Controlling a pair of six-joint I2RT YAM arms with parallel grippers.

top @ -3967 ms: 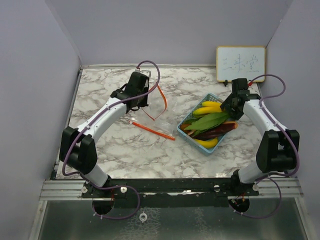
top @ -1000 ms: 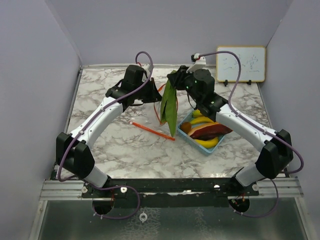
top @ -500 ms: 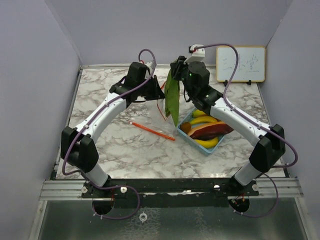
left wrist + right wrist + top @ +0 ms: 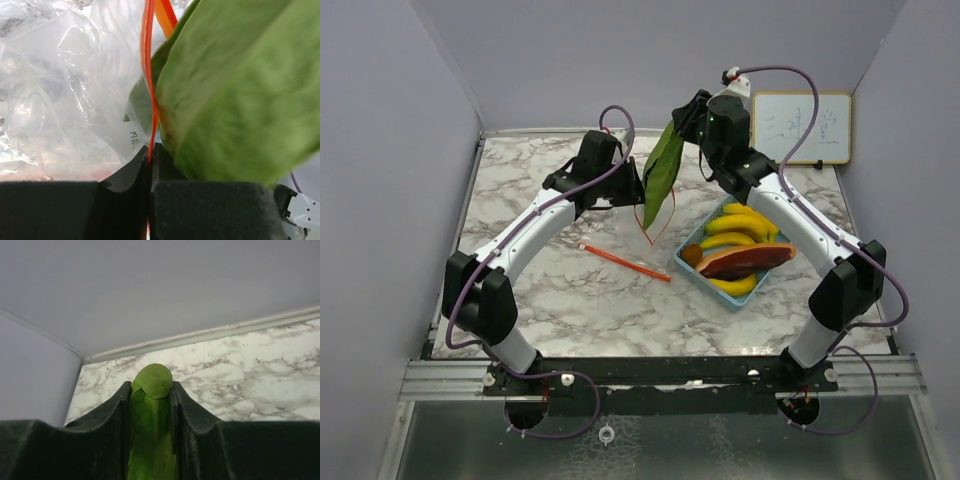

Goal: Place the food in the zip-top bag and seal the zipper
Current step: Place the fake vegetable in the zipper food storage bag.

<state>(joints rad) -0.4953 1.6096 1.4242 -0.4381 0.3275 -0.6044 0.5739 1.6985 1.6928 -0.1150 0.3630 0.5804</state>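
Green leaves [image 4: 662, 175], one bunch, are hanging in the air over the far middle of the tabletop [image 4: 560, 290], stem up and tips down. The right end effector [image 4: 688, 110] is clamping them at the stem. In its wrist view both fingers [image 4: 117, 415] are pressing against the green stalk, with the rounded stem end poking out just past the fingertips.

One zip-top bag [image 4: 645, 215] is being held up just left of the leaves. The left end effector [image 4: 628, 185] is pinching its orange zipper edge, jaws together on the plastic, and the leaves are crowding right against the bag's mouth. Whether the tips are inside it, I cannot tell.

One light blue basket [image 4: 703, 287] is sitting on the right side of the tabletop, holding at least three yellow bananas [image 4: 738, 222], one reddish-purple eggplant [image 4: 745, 260] and one small brown piece [image 4: 691, 255] at its left corner.

One orange strip [image 4: 625, 260] is lying flat on the tabletop, nearer than the bag.
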